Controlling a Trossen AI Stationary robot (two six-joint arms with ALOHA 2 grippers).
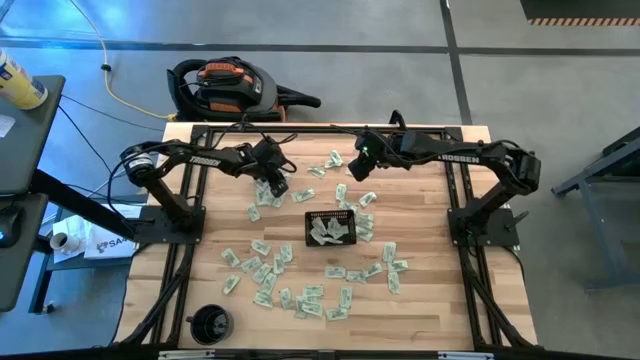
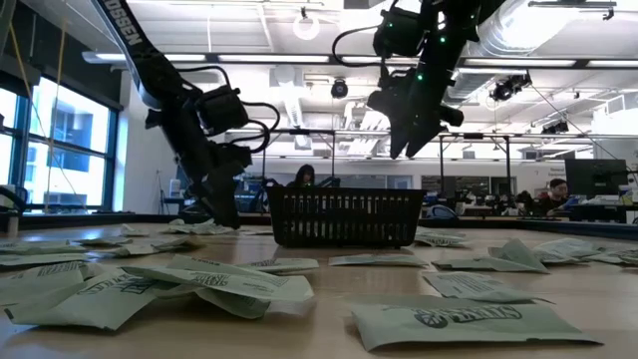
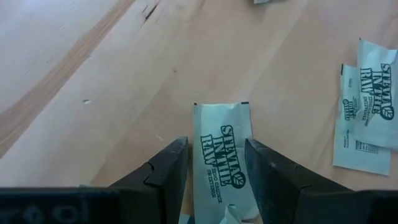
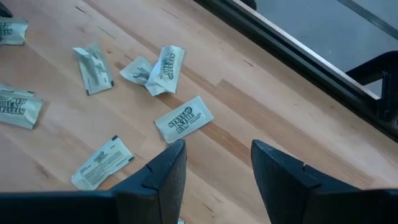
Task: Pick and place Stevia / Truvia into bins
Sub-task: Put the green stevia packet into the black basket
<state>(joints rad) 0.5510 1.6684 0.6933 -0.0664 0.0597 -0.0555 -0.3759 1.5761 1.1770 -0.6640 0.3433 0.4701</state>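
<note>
wooden bench's covered in sachets, and the left hand (image 3: 216, 163) straddles a pale green-white paper stevia sachet (image 3: 222, 155), fingers open, its long axis running straight between them.

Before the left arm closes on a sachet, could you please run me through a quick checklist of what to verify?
1. Sachet lies between the left hand's fingers: ok.
2. Left hand open enough to straddle it: ok.
3. Only one sachet in the gap: cannot tell; a crumpled scrap shows near the fingers' base.
4. Black tray has free space for more: ok, a few sachets inside.
5. Right hand clear of the tray: ok, raised above the table's far side, open and empty.
6. Fingers touching the table: cannot tell.
</note>
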